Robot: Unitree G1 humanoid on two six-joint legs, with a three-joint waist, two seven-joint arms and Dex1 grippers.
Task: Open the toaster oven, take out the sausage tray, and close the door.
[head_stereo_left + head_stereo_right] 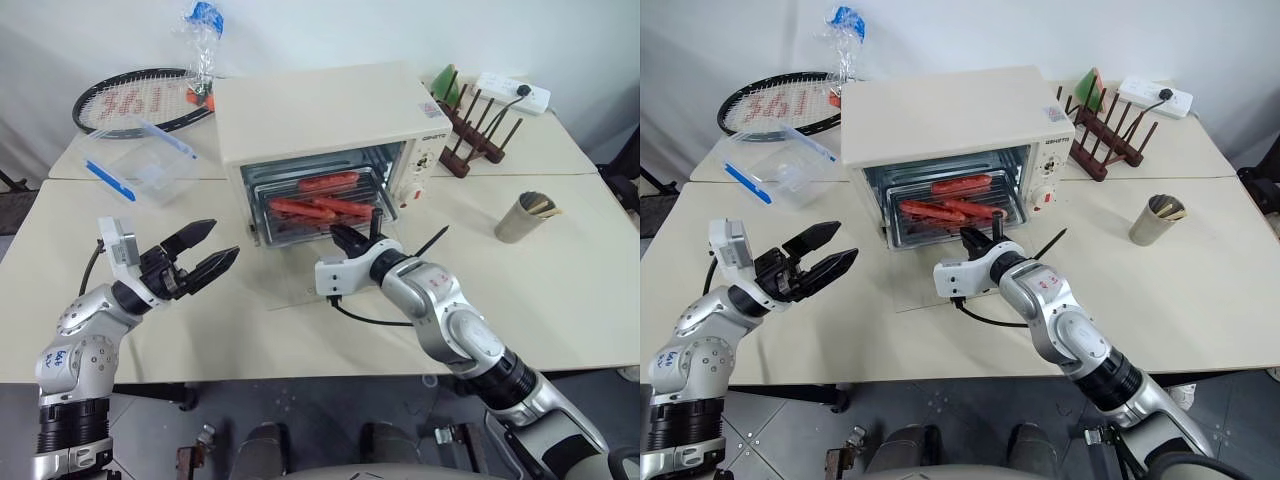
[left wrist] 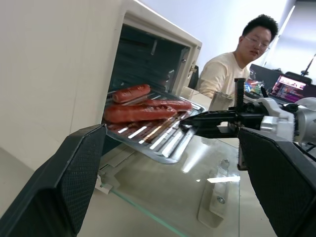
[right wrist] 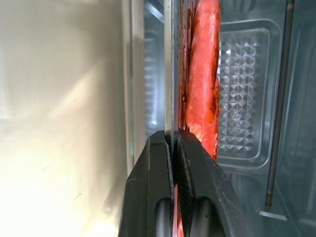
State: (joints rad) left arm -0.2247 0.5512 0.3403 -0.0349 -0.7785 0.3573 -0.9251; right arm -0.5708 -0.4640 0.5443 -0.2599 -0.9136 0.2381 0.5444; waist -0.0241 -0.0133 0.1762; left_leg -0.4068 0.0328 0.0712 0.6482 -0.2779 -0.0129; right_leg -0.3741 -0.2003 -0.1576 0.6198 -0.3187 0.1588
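Half out of the toaster oven's (image 1: pixel 318 128) mouth: the sausage tray (image 1: pixel 318 214), silvery, three red-orange sausages on its rack, front edge poking past the opening and hanging over the door (image 2: pixel 197 190). Door dropped flat onto the table (image 1: pixel 560 290), glass lying level in front of the oven, cream handle bar at its near end. Pinched on the tray's front rim: right gripper (image 1: pixel 345 238), black fingers squeezed tight on the thin metal lip, clear enough in the right wrist view, with a sausage running right alongside. Off to the robot's left, well apart from the oven: left gripper (image 1: pixel 203 254), fingers spread about as wide as they go, holding nothing, hovering above the table and aimed toward the tray. Behind the oven on the left: clear plastic box (image 1: pixel 140 160) with blue trim, a tennis racket (image 1: pixel 135 103), and a crumpled plastic bag (image 1: pixel 203 40) with a blue bit on top. On the right: dark wooden rack (image 1: pixel 472 130), white power strip (image 1: pixel 513 92), and a cup (image 1: pixel 522 217) with sticks in it. Beyond the oven in the left wrist view: a person (image 2: pixel 232 64) in a light shirt, seated.
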